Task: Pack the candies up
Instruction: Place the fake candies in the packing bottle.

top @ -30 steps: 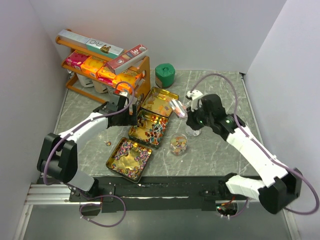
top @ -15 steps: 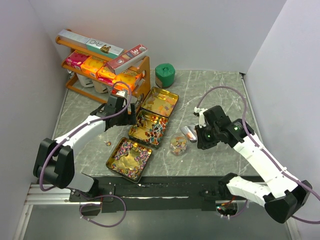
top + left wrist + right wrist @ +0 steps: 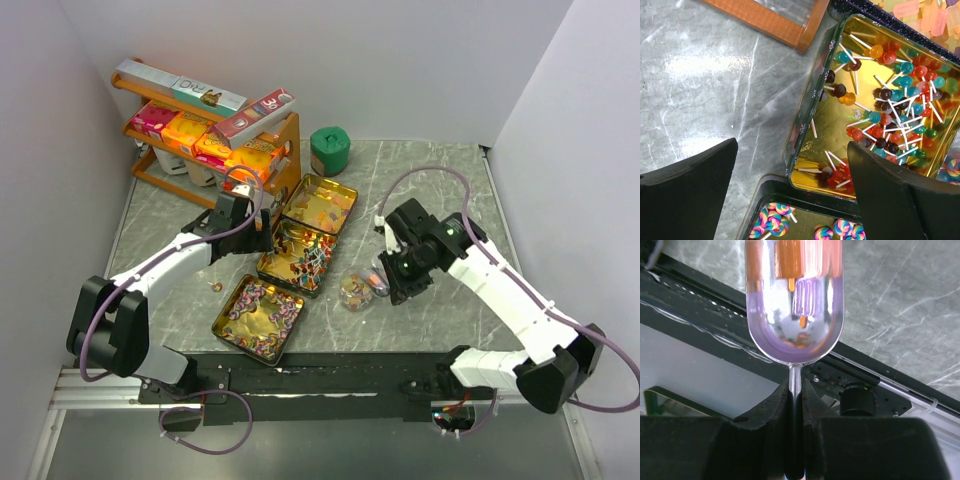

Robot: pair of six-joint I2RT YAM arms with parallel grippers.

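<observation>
From above, three tins (image 3: pixel 262 308) of candies (image 3: pixel 300 258) lie on the bench (image 3: pixel 440 190) near a rack (image 3: pixel 291 132); the right hand (image 3: pixel 392 280) bends down beside a jar (image 3: pixel 354 290). Left wrist: the left hand (image 3: pixel 792 160) is wide open (empty) over one tin rim. Right wrist: fingers (image 3: pixel 755 415) pinch the stem of a metal scoop (image 3: pixel 794 300).

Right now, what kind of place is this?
Probably a robot test booth: plain white walls box in a marble table, with a left arm and right arm bolted on, plus tins of lollipops.
</observation>
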